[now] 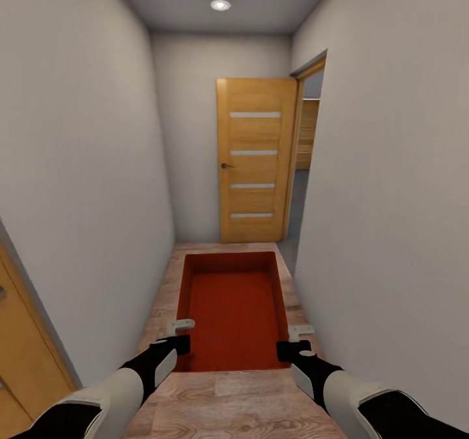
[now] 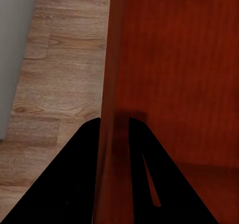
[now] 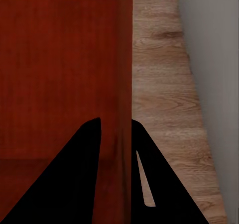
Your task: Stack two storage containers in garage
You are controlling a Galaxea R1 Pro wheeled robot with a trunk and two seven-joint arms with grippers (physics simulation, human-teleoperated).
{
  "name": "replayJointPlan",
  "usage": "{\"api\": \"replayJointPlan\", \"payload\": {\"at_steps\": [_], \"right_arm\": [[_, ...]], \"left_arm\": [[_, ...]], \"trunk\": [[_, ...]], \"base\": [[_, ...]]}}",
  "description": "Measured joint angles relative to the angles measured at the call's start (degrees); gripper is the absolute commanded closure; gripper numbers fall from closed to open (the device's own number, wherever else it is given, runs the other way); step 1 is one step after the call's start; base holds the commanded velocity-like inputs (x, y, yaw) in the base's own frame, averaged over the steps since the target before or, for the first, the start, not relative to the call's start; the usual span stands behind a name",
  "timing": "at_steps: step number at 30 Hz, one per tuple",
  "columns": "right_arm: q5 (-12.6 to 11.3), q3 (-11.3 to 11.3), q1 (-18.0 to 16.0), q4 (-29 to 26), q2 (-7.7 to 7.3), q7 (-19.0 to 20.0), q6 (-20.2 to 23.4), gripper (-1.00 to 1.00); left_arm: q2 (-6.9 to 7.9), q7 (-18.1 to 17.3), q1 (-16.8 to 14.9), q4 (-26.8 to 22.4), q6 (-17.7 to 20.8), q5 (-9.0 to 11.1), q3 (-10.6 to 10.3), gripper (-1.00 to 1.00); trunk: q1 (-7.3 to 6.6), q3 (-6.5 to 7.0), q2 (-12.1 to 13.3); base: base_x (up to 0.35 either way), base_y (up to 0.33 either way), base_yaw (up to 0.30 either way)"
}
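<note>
One red-orange open-top storage container hangs in front of me above a light wood plank floor in a narrow hallway. My left gripper is shut on the container's left wall near its close corner, and my right gripper is shut on the right wall. In the left wrist view the black fingers straddle the thin wall of the container. The right wrist view shows the same pinch, the fingers on either side of the container's wall. The inside of the bin looks empty.
Plain grey-white walls close in on both sides. A wooden door with glass slits stands at the far end, swung open beside a doorway on the right. Another wooden door's edge is at the near left.
</note>
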Motion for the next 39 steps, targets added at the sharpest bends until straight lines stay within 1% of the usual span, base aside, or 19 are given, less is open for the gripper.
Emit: {"api": "replayJointPlan", "payload": {"at_steps": [29, 39], "right_arm": [[-0.1, 0.1, 0.0, 0.0, 0.0, 0.0, 0.0, 1.0], [0.1, 0.0, 0.0, 0.0, -0.04, 0.0, 0.0, 1.0]], "left_arm": [[0.0, 0.0, 0.0, 0.0, -0.1, 0.0, 0.0, 1.0], [-0.04, 0.0, 0.0, 0.0, 0.0, 0.0, 0.0, 1.0]], "trunk": [[0.0, 0.0, 0.0], [0.0, 0.0, 0.0]], "base": [[0.324, 0.0, 0.0], [0.324, 0.0, 0.149]]}}
